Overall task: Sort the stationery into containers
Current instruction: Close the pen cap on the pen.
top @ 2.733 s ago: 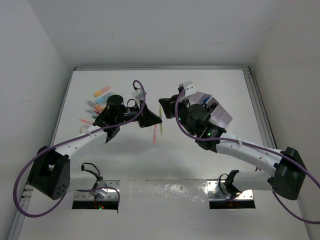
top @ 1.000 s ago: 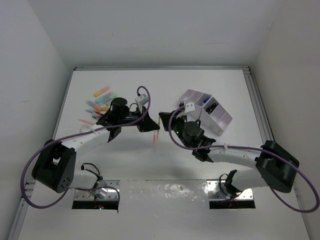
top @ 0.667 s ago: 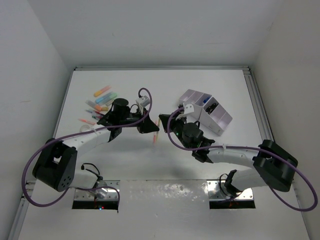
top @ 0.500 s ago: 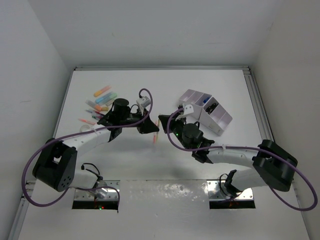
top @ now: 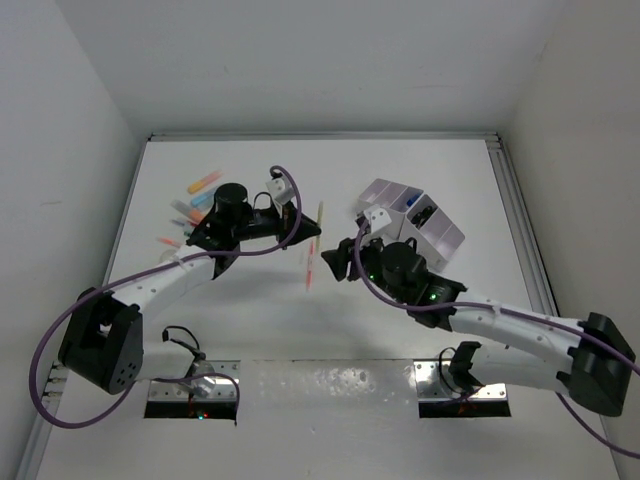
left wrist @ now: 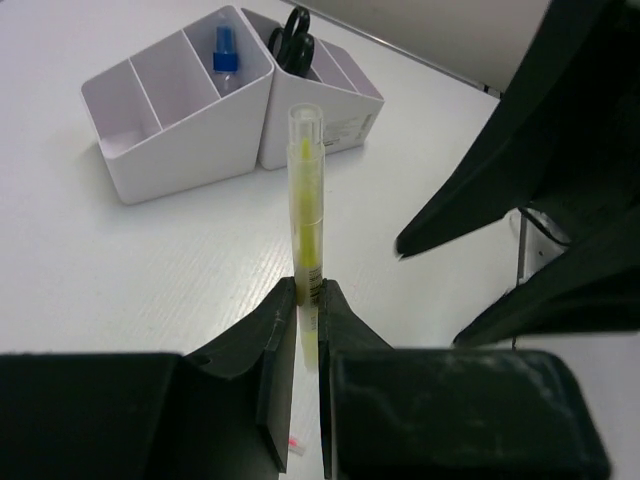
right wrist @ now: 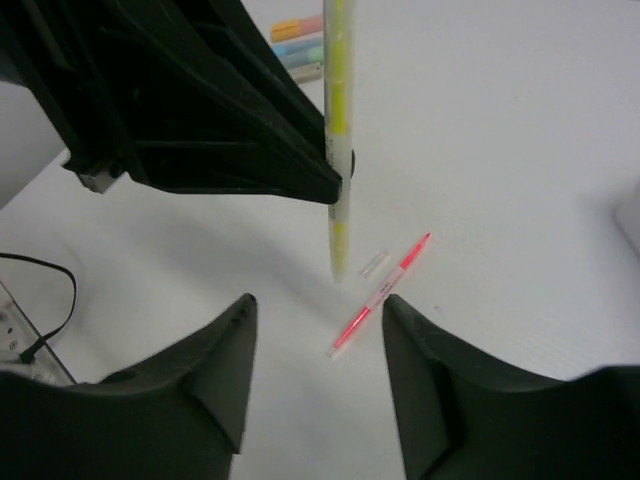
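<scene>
While the left gripper point(top: 312, 229) clamps the yellow highlighter point(top: 320, 210) at the organiser's point(top: 445, 238) nine o'clock, its wrist view shows the marker upright. On the right wrist view, the right gripper point(right wrist: 318, 310) gapes wide, empty, with the red pen point(right wrist: 380, 293) at five o'clock of the highlighter's tip.

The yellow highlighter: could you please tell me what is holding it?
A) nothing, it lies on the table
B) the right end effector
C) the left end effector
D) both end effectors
C: the left end effector is shut on the yellow highlighter, while the right end effector stands open.
</scene>
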Motion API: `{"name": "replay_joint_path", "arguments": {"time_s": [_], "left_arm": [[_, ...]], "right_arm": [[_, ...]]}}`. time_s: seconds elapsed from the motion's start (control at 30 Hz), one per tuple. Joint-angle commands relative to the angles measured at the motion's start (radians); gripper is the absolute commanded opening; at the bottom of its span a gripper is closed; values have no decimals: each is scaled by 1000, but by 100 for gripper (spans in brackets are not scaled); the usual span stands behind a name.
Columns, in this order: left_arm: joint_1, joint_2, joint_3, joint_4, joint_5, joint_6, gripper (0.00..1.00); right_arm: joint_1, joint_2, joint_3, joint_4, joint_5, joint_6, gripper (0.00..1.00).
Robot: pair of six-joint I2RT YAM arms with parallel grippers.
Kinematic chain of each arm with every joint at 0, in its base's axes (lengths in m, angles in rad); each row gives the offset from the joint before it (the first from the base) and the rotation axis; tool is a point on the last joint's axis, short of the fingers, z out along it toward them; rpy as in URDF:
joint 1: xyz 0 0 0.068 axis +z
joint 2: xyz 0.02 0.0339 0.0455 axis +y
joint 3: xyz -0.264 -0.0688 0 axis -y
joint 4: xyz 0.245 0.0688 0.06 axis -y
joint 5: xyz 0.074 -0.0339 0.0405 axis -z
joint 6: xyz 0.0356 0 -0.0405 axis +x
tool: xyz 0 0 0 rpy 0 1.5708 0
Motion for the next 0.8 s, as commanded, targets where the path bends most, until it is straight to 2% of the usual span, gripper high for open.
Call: {"name": "replay_joint_path", "arguments": {"time_s": [0.0,0.07,0.1,0.13,0.17,0.2,0.23,0.33,0.4,0.5,0.63,0.73,0.77], "left_arm": [[-3,-21,25,27,26,62,0],[-3,-21,22,19,26,70,0],[-4,-24,20,10,24,76,0],[-9,-26,20,4,17,85,0],[-12,-26,20,-4,11,91,0],[-14,-26,20,-16,6,94,0],[-17,-29,20,-22,1,99,0],[-26,-34,18,-33,1,105,0],[-34,-34,18,-39,-3,105,0],[-41,-38,17,-41,-3,103,0],[-43,-43,18,-36,-3,102,0],[-43,-46,18,-29,-5,93,0],[-43,-44,18,-19,-8,88,0]], "right_arm": [[-12,-133,76,-135,7,-63,50],[-15,-161,99,-168,29,-97,37],[-17,-166,134,-188,52,-106,27],[-18,-171,154,-215,61,-129,5],[-17,-165,171,-218,69,-144,1],[-15,-158,200,-214,86,-158,2],[-17,-136,214,-186,93,-188,27],[-23,-67,237,-82,98,-239,64],[-37,-21,263,-35,77,-256,72],[-78,72,306,-18,49,-235,71],[-132,148,331,7,-5,-155,63],[-164,165,315,47,-34,-111,48],[-176,168,305,62,-49,-100,37]]}}
